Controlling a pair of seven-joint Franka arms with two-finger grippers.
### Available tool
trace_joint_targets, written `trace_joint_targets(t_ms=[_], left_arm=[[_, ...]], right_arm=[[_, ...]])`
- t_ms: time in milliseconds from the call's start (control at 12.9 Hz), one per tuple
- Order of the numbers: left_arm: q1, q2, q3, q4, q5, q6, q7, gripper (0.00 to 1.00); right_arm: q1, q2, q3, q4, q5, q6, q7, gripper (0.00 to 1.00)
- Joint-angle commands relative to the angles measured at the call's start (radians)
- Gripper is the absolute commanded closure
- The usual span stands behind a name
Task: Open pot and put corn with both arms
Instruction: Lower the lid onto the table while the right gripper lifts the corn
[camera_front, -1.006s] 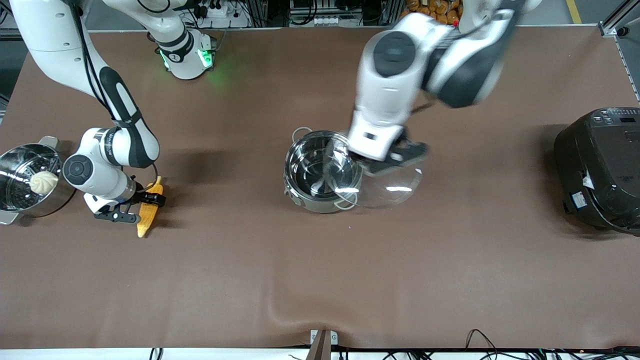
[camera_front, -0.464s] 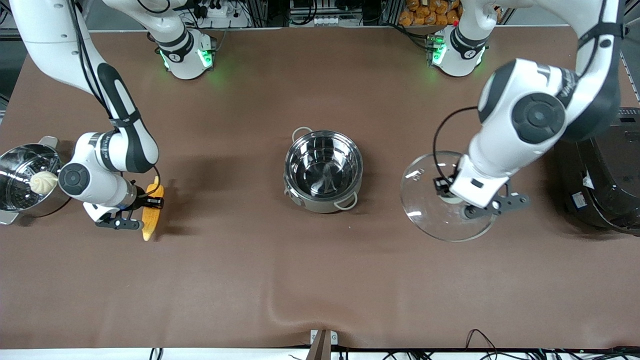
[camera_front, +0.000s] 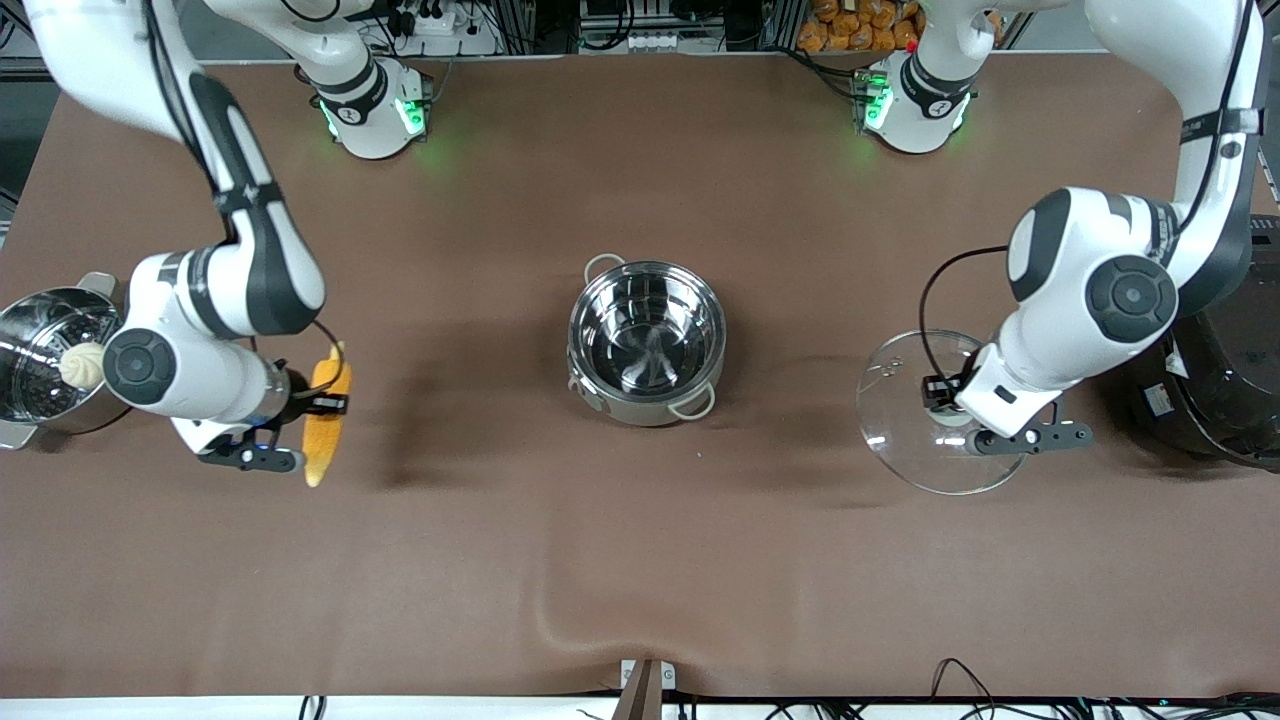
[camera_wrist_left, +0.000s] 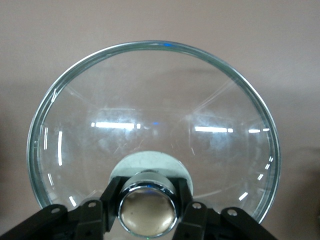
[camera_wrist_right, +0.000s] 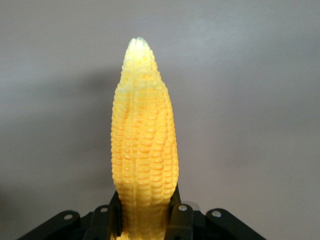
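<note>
Steel pot (camera_front: 647, 342) uncovered mid-table — right gripper (camera_front: 283, 428) clamped on corn (camera_front: 325, 418), left gripper (camera_front: 985, 422) gripping lid (camera_front: 915, 420) knob.

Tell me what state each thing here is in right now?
Round shiny steel pot: uncovered, empty.
Clear glass lid: off the pot, held by its knob toward the left arm's end.
Yellow corn cob: gripped, over the table.
Left gripper: shut on lid knob.
Right gripper: shut on corn.
Steel steamer pot: open, white bun inside.
</note>
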Motion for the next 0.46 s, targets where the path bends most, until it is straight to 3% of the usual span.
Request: trace_joint_targets(t_ms=[0,387], left_arm=[[0.013,-0.014,-0.012,-0.108,-0.016,0.093,0.03,1.0],[0.043,0.075,-0.009,-0.171,-0.001,0.196,0.038,1.0]], right_arm=[[0.073,0.003,0.023,0.116,-0.002,-0.122,0.159,1.0],[0.286,0.014,0.029,0.157,-0.007,-0.123,0.469,1.0]])
